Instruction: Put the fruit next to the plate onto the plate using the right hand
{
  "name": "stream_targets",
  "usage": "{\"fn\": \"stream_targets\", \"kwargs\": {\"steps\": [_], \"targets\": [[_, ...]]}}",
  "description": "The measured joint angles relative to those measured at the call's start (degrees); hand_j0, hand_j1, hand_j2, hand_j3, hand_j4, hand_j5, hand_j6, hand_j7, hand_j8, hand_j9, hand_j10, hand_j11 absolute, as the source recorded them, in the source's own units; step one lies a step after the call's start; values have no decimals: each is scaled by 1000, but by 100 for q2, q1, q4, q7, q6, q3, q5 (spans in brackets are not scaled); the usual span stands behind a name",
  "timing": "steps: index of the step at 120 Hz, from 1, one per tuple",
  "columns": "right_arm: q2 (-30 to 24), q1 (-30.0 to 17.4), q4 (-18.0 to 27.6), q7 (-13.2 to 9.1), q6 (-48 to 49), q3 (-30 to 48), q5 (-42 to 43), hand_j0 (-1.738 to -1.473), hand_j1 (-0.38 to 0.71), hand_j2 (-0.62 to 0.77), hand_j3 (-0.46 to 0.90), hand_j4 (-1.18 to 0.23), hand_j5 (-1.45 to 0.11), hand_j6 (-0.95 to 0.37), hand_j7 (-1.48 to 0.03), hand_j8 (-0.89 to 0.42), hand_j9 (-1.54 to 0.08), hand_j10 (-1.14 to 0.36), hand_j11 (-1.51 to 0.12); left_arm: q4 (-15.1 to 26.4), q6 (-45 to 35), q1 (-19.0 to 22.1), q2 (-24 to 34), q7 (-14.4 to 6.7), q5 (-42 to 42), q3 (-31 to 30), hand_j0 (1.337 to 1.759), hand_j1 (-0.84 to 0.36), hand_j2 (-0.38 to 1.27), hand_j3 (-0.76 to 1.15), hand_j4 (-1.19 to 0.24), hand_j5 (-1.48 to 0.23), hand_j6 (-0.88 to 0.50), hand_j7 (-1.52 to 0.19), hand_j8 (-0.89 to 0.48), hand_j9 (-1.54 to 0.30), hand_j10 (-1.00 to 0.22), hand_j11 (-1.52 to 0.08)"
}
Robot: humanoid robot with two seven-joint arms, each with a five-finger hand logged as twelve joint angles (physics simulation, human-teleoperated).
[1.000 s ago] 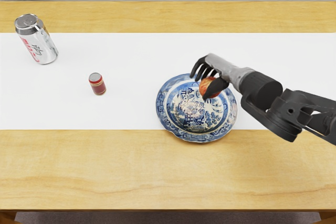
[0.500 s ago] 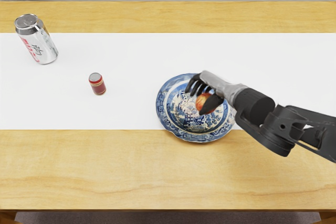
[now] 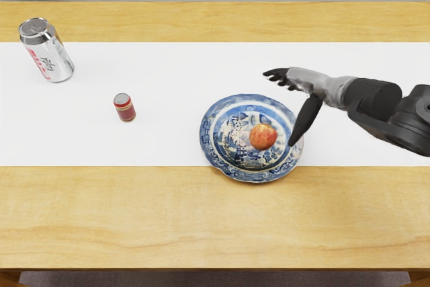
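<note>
Desk: light wood, crossed from side to side by a white runner, on which every item stands.

Right arm: enters from the right edge, above and to the right of the plate.

Plate: blue-and-white patterned, resting on the runner's near edge.

Right hand: positioned just beyond the plate's upper right rim, fingers spread and pointing left, grasping nothing. One dark digit reaches down across the plate's right rim; its tip is just right of the apple and apart from it. Contact with the plate cannot be determined.

Soda can: silver with red markings, tilted, well to the upper left of the plate.

Apple: red-orange, lying on the plate, slightly right of the plate's centre.

Small red can: upright, left of the plate, between it and the soda can, on the side away from the hand.
</note>
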State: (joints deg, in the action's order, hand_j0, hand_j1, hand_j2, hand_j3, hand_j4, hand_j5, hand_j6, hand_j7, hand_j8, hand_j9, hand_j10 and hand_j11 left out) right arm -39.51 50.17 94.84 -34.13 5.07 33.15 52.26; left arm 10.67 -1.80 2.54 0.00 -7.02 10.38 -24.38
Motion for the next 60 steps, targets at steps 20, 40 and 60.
{"fn": "stream_targets", "kwargs": {"steps": [20, 40, 60], "targets": [[-934, 0, -942, 857, 2244, 683, -1544, -1658, -289, 2, 0, -57, -72, -59, -71, -55, -72, -52, -72, -31, -19, 77, 0, 1, -1, 4, 1658, 53, 49, 0, -247, -321, -247, -321, -247, -321, -247, -321], [-1580, -13, -1622, 1178, 2843, 871, -2240, -1658, -301, -2, 0, -46, -57, -47, -56, -45, -57, -43, -56, -37, -28, -131, 0, 1, -2, 22, 1658, 53, 49, 0, -247, -321, -247, -321, -247, -321, -247, -321], [-1864, -36, -2509, 1472, 2965, 872, -2531, -1658, -306, -4, 0, -41, -50, -42, -50, -41, -50, -40, -50, -39, -27, -110, 0, 0, -2, 34, 1658, 53, 49, 0, -247, -321, -246, -321, -246, -321, -246, -321]]}}
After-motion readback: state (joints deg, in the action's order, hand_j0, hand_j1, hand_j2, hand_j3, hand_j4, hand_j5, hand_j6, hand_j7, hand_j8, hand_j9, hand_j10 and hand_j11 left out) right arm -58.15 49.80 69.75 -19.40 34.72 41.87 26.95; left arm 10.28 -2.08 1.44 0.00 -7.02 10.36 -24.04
